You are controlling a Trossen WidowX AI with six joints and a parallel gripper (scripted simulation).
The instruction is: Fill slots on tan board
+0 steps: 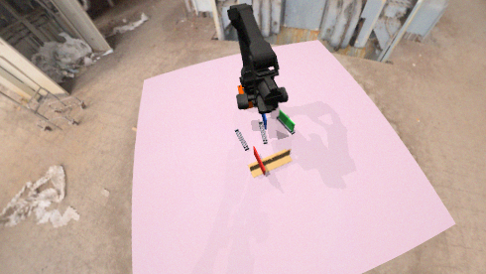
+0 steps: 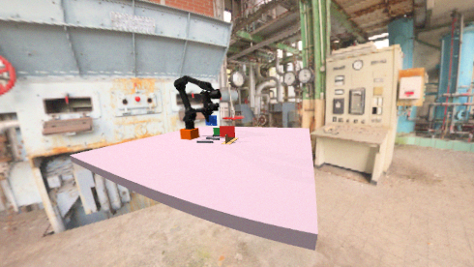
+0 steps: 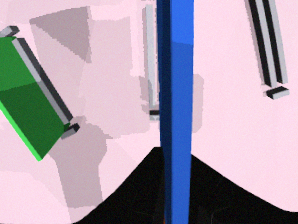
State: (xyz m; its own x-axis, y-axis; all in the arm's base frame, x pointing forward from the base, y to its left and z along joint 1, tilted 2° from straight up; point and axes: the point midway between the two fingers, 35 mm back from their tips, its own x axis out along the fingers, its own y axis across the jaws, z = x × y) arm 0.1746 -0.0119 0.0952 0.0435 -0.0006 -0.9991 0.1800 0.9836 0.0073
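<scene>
Above its vacant holder (image 1: 263, 133) (image 3: 154, 114), the blue board (image 1: 265, 120) (image 2: 211, 120) (image 3: 181, 110) hangs upright, clamped in the jaws (image 1: 266, 110) (image 2: 212, 113). Beside it, the green board (image 1: 286, 121) (image 2: 216, 131) (image 3: 30, 100) waits in its own holder. Farther off, the red board (image 1: 259, 160) (image 2: 227, 131) stands crosswise on the tan board (image 1: 282, 160) (image 2: 233, 140), apparently one slot filled; blue and green are left to fit.
</scene>
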